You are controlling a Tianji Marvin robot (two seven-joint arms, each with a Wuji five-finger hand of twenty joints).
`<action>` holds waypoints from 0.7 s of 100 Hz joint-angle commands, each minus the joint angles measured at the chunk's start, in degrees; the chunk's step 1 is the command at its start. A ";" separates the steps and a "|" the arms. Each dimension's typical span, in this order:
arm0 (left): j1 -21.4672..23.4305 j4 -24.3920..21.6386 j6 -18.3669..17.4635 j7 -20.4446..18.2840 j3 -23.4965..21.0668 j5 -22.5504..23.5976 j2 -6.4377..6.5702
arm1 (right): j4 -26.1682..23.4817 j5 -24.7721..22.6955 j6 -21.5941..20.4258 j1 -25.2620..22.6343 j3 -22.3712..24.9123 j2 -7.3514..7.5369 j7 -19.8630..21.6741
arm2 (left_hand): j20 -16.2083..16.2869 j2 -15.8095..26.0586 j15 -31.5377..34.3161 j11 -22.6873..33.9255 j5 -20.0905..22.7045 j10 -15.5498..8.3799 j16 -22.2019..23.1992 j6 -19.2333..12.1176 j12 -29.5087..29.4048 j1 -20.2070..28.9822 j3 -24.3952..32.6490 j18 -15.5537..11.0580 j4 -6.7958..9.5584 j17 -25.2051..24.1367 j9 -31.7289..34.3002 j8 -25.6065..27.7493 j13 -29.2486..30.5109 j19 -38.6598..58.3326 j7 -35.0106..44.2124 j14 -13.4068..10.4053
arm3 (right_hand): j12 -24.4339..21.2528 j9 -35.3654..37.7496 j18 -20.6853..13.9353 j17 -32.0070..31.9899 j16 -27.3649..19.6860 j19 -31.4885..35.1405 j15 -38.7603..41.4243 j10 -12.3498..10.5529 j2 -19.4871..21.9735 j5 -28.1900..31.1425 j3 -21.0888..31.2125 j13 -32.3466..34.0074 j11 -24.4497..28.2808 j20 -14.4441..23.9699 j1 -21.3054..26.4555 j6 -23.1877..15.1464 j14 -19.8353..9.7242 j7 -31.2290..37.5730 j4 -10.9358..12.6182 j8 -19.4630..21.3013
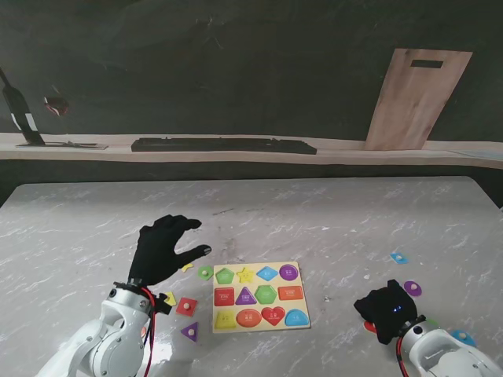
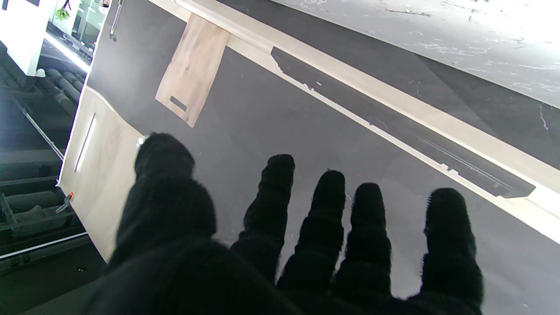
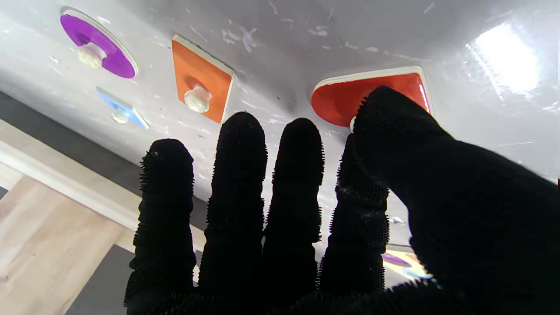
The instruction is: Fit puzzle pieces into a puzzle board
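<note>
Yellow puzzle board (image 1: 261, 296) (twelve coloured shapes) lies flat.

A kitchen-style test setup: marble counter (image 1: 314, 212), wooden cutting board (image 1: 416, 98) leaning on a dark backsplash (image 1: 236, 71), cabinet handle (image 2: 116, 19)

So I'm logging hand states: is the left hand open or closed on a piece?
Open. The left hand hangs above the table with fingers spread and nothing between them in the wrist view.
</note>
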 commanded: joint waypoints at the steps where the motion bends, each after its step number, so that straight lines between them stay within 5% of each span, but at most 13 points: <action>1: 0.24 -0.29 0.19 0.06 -0.04 -0.24 -0.18 | 0.73 -0.16 0.12 -1.02 -0.28 -0.10 0.06 | -0.18 1.81 -0.70 -1.09 1.12 0.70 0.26 -0.17 0.07 0.90 -0.57 -9.25 1.59 -0.35 0.24 0.20 0.66 0.72 -0.77 1.26 | 1.06 -2.32 -0.46 -1.05 0.59 -0.73 -0.25 -0.21 -0.33 -3.62 -1.32 -2.02 0.64 0.68 -2.77 2.49 -0.86 -7.46 0.11 0.58; 9: 0.22 -0.26 0.24 0.04 -0.02 -0.27 -0.18 | 0.78 -0.38 0.32 -1.19 -0.05 -0.09 -0.89 | -0.19 1.81 -0.70 -1.11 1.20 0.77 0.26 -0.19 0.06 0.94 -0.57 -9.26 1.59 -0.35 0.25 0.21 0.64 0.72 -0.78 1.24 | 1.78 -4.07 -0.65 -1.56 0.73 -1.12 -0.50 -0.45 0.20 -6.14 -1.19 -2.88 0.78 0.93 -3.33 3.46 -1.23 -10.90 1.28 6.64; 43: 0.03 -0.03 0.35 -0.10 0.13 -0.38 -0.17 | 1.27 -0.82 -0.51 -1.28 0.81 0.07 -5.77 | -0.15 1.92 -0.67 -1.09 1.40 0.66 0.24 -0.26 0.06 1.00 -0.57 -9.24 1.57 -0.32 0.31 0.27 0.69 0.79 -0.76 1.14 | 4.06 -8.07 -1.36 -2.58 0.40 -2.02 -1.29 -1.43 2.49 -12.82 -1.14 -5.14 1.29 0.81 -5.67 3.12 -2.28 -12.77 6.35 7.68; 70: -0.01 0.05 0.43 -0.19 0.12 -0.38 -0.16 | 0.42 0.26 -0.81 -2.06 2.38 -0.28 -7.73 | -0.15 1.99 -0.64 -1.09 1.48 0.65 0.23 -0.38 0.05 1.03 -0.60 -9.24 1.55 -0.33 0.32 0.31 0.72 0.78 -0.69 1.12 | 4.75 -9.86 -1.37 -3.90 0.23 -2.68 -1.94 -0.51 5.96 -12.54 -3.42 -7.04 0.62 0.87 -11.21 3.72 -1.80 -12.47 6.06 7.93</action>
